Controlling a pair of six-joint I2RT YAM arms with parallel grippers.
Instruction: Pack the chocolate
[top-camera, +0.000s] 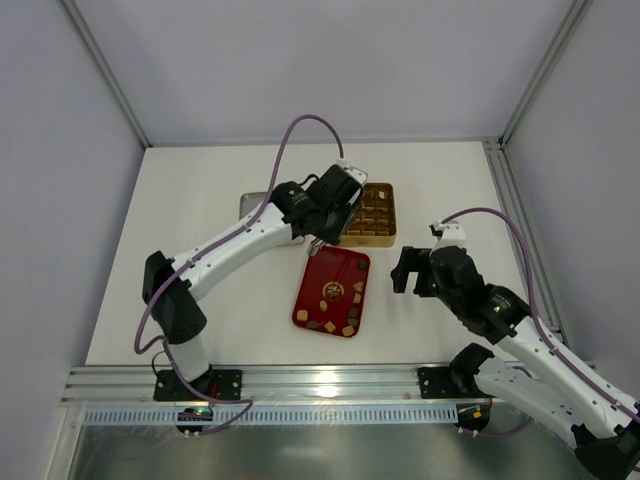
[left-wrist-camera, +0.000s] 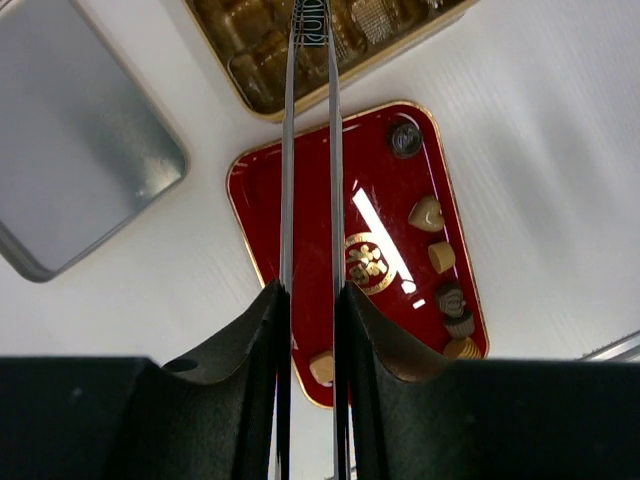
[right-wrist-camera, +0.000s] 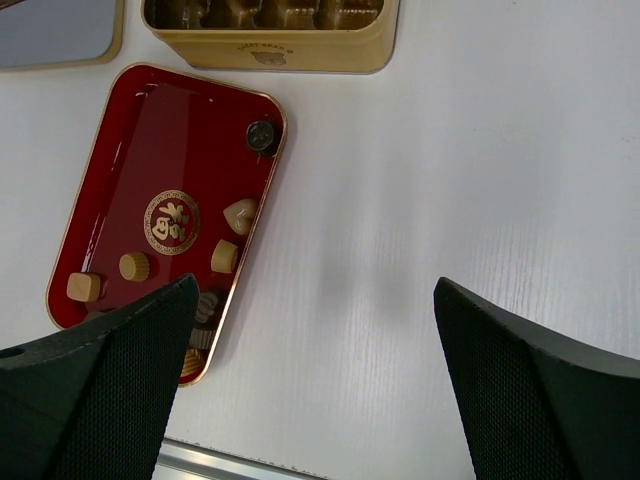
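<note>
Loose chocolate (right-wrist-camera: 224, 256) lies scattered on the red tray (right-wrist-camera: 160, 130), mostly along its right rim and near end. There is a dark round piece in the far corner, then a cream heart, then tan rounds and squares.

My left gripper (left-wrist-camera: 310, 300) hangs above the tray's left half, fingers pressed onto a pair of long metal tweezers (left-wrist-camera: 288, 180). The blades run forward over the tray and meet above the gold tin (left-wrist-camera: 250, 80), just inside its near wall. Most pieces on the tray sit to the right of the blades, apart from them.

My right gripper (right-wrist-camera: 315, 285) hovers over the bare table (right-wrist-camera: 450, 150) just right of the tray, fingers spread wide with nothing between them.

In the right wrist view, the left finger covers the tray's near corner and part of a dark piece there. In the left wrist view, the frame's top edge cuts off the far end of the tweezers, so I cannot tell whether anything is pinched. The tin's compartments read as brown and gold, and I cannot say which are filled. A silver lid (left-wrist-camera: 70, 130) lies left of the tin, partly out of frame.
</note>
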